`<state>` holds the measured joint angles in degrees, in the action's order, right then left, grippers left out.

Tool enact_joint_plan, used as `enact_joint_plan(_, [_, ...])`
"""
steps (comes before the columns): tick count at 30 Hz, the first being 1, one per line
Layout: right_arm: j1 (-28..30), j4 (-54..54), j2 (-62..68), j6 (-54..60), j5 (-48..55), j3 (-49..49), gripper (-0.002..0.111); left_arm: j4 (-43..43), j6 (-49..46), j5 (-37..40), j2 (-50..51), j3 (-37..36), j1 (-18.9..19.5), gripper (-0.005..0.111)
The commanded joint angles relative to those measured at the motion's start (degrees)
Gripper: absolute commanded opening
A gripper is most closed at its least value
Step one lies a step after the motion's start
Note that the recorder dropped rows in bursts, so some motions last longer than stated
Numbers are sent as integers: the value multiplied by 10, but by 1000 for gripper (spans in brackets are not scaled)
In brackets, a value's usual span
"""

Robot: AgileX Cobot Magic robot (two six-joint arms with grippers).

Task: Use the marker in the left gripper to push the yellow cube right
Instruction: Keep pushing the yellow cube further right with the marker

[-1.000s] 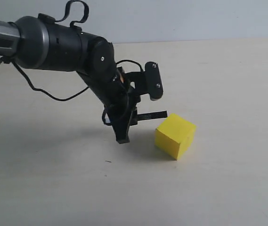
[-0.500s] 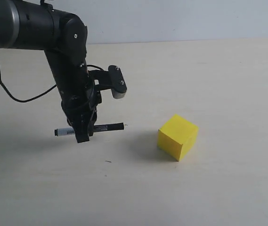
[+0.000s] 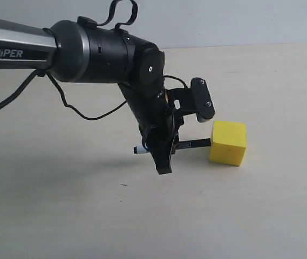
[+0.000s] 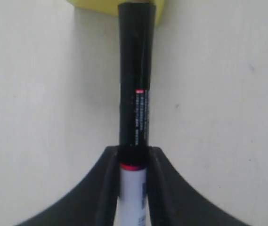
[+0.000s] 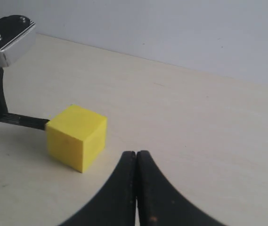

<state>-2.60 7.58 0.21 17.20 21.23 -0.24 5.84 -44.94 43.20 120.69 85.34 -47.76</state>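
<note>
The yellow cube (image 3: 229,142) sits on the pale table, right of centre in the exterior view. My left gripper (image 3: 164,152) is shut on the marker (image 3: 191,144), which lies level and points right; its black end touches the cube's left face. In the left wrist view the marker (image 4: 134,94) runs from between the jaws to the yellow cube (image 4: 161,9) at the frame edge. The right wrist view shows the yellow cube (image 5: 76,137) with the marker (image 5: 24,121) against its side, and my right gripper (image 5: 136,155) shut and empty, some way from the cube.
The left arm marked "PiPER" (image 3: 13,52) reaches in from the left, with a black cable (image 3: 83,115) looping below it. A small dark speck (image 3: 123,185) lies on the table in front of the arm. A pale wall (image 5: 171,28) backs the table.
The left arm swung right from half a second ago, bringing the marker's end against the cube. The cube has shifted right and turned to face squarer.
</note>
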Motion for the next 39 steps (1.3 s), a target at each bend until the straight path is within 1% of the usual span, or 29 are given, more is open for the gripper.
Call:
enact_joint_plan(1, [-1, 0, -2, 1, -8, 2, 0, -25, 6, 77, -1, 19, 24, 0])
enact_joint_plan(4, [-1, 0, -2, 1, -8, 2, 0, -25, 6, 111, -1, 19, 52, 0])
enact_joint_plan(7, [-1, 0, -2, 1, -8, 2, 0, -29, 1, 93, -1, 19, 60, 0])
enact_joint_plan(10, [-1, 0, -2, 1, -8, 2, 0, -58, 1, 57, -1, 19, 60, 0])
enact_joint_plan(14, [-1, 0, -2, 1, -8, 2, 0, -58, 1, 17, 8, 19, 46, 0])
enact_joint_plan(19, [-1, 0, -2, 1, -8, 2, 0, -58, -5, -23, 36, 21, 15, 0])
enact_joint_plan(21, [-1, 0, -2, 1, -8, 2, 0, -55, -5, -32, 50, 32, 0, 0])
enact_joint_plan(26, [-1, 0, -2, 1, -8, 2, 0, -44, -5, -28, 76, 78, -42, 0])
enact_joint_plan(29, [-1, 0, -2, 1, -8, 2, 0, -45, 0, -14, 76, 93, -54, 0])
enact_joint_plan(31, [-1, 0, -2, 1, -8, 2, 0, -49, 4, 3, 72, 96, -53, 0])
enact_joint_plan(36, [-1, 0, -2, 1, -8, 2, 0, -53, 22, 55, 68, 96, -35, 0])
enact_joint_plan(39, [-1, 0, -2, 1, -8, 2, 0, -53, 28, 61, 68, 96, -28, 0])
